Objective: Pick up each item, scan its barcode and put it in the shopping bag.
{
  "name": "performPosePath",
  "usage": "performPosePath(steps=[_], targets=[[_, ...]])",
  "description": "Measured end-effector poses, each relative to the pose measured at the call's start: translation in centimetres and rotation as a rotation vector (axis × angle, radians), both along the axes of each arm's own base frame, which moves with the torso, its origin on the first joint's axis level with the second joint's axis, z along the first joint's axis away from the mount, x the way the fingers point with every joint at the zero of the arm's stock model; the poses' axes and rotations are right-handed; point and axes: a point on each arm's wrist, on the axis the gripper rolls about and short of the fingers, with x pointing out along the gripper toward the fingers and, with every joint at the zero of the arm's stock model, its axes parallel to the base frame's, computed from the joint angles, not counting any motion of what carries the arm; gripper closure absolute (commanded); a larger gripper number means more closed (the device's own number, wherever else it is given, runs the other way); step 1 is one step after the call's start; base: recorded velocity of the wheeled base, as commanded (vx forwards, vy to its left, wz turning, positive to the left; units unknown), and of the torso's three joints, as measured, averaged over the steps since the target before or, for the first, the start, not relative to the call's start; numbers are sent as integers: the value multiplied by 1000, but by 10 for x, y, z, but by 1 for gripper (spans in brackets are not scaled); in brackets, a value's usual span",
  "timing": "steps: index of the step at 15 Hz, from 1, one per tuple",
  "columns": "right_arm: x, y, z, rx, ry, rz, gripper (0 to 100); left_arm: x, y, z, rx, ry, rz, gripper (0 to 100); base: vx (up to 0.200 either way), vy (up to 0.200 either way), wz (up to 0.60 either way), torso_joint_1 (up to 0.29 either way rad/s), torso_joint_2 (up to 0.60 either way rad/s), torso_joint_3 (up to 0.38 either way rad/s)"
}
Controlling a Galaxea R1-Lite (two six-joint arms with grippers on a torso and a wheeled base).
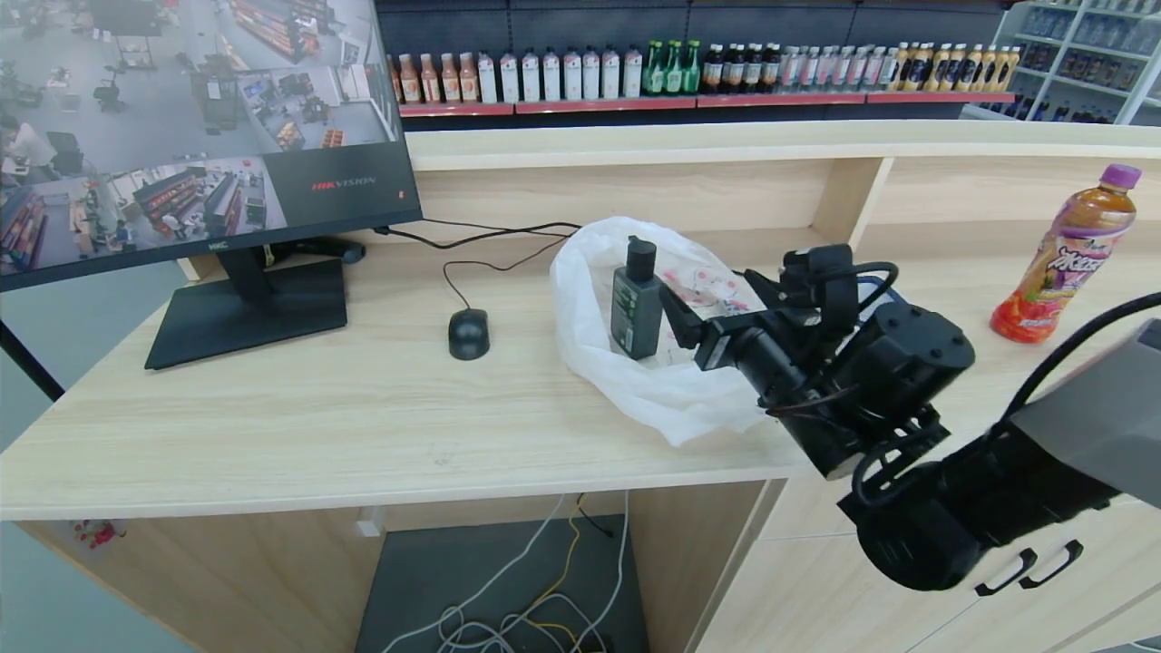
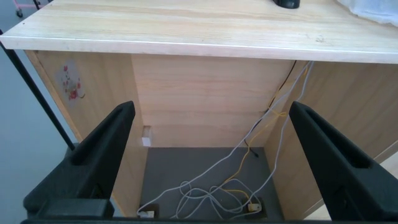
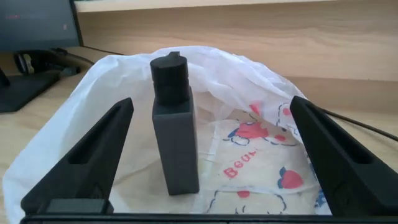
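Observation:
A white plastic shopping bag (image 1: 626,381) lies open on the wooden counter (image 1: 363,408). Inside it a dark bottle (image 1: 635,299) with a black cap stands upright (image 3: 176,143), beside a flat packet with red print (image 3: 261,158). My right gripper (image 1: 712,295) hovers at the bag's mouth, just right of the dark bottle, open and empty (image 3: 211,106). An orange drink bottle (image 1: 1066,258) with a purple cap stands on the counter at the far right. My left gripper (image 2: 211,109) is open and empty, low in front of the counter's front edge (image 2: 186,43).
A monitor (image 1: 181,118) on a black stand fills the counter's left; a black mouse (image 1: 468,333) sits between it and the bag. A raised ledge (image 1: 689,145) runs along the back. Loose cables (image 2: 230,186) lie in the opening under the counter.

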Motion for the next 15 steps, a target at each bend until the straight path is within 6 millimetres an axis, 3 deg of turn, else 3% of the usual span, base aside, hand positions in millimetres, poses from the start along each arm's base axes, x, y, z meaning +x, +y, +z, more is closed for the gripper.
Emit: performPosePath(steps=[3, 6, 10, 15], targets=[[-26, -15, -1, 12, 43, 11, 0, 0, 0, 0, 0, 0, 0, 0, 0, 0, 0, 0, 0, 0], [-46, -16, 8, 31, 37, 45, 0, 0, 0, 0, 0, 0, 0, 0, 0, 0, 0, 0, 0, 0], [-60, -21, 18, 47, 20, 57, 0, 0, 0, 0, 2, 0, -1, 0, -150, 0, 0, 7, 2, 4], [-66, -28, 21, 59, 22, 52, 0, 0, 0, 0, 4, 0, -1, 0, 0, 0, 0, 0, 0, 0]])
